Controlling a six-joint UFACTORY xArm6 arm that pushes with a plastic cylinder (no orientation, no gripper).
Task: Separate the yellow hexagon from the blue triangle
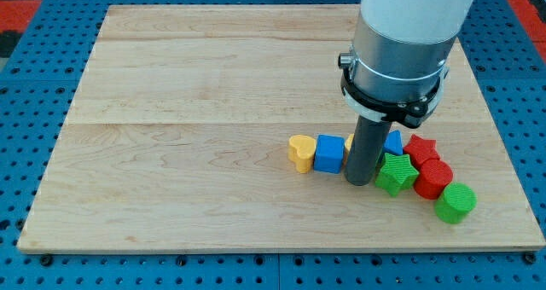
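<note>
Green cylinder (455, 203) sits nearest, then the red cylinder (433, 178) and green star (396, 173). We plant our tip (360, 182) beside the blue cube (328, 153); no jaws here. Behind our rod peek the yellow hexagon (349, 142) and blue triangle (392, 142).

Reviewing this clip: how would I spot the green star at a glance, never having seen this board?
Find the wooden board, then the cluster of blocks near its bottom right. The green star sits just right of my tip. It alone is green and pointed; the green cylinder is round, and the red star lies above it.
</note>
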